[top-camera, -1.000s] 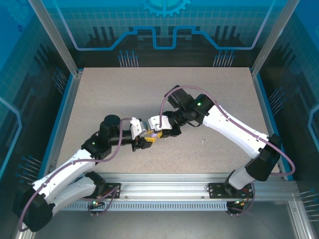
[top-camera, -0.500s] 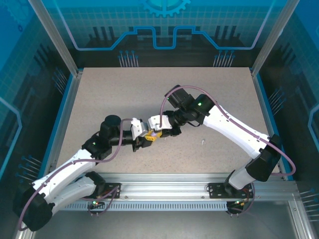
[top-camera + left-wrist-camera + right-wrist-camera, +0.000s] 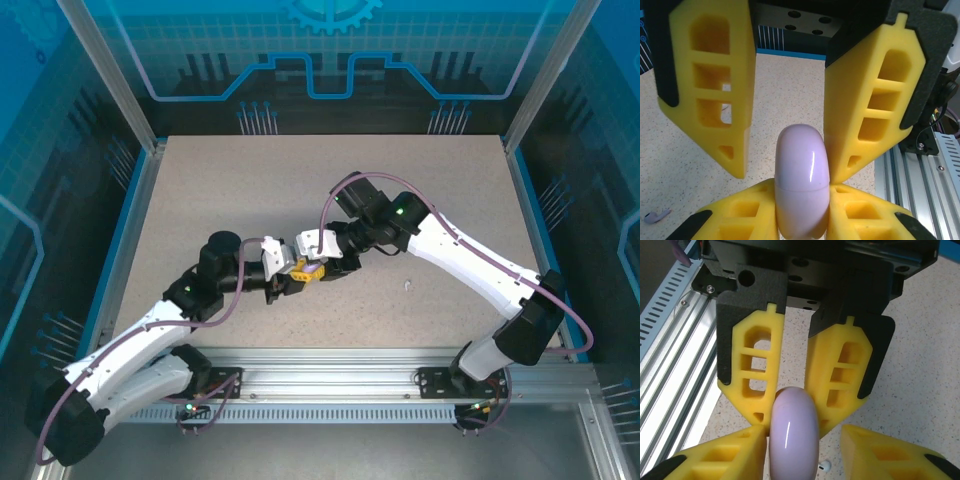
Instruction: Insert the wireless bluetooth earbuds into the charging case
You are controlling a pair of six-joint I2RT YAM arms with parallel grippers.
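Earbuds: not in yet. Purple earbud (image 3: 655,215) lies loose on the surface (image 3: 695,150); white earbud (image 3: 824,465) lies loose on it too, below the hold.
Case (image 3: 801,175): pale purple, shut, seam visible. Held edge-on in the air over the middle of the surface, toward its near edge.
Left fingers (image 3: 735,220): clenched on the case, one each side, mostly on the half below the seam. Probably to leave the other half free.
Right fingers (image 3: 840,130): released. One touches the case, the other stands off with a clear gap, so they carry nothing.
Why: looks like left anchors the body so right can work the lid.
Next: lid must open before any bud goes in.
Risk: smooth rounded shell could twist or slip in the grip.
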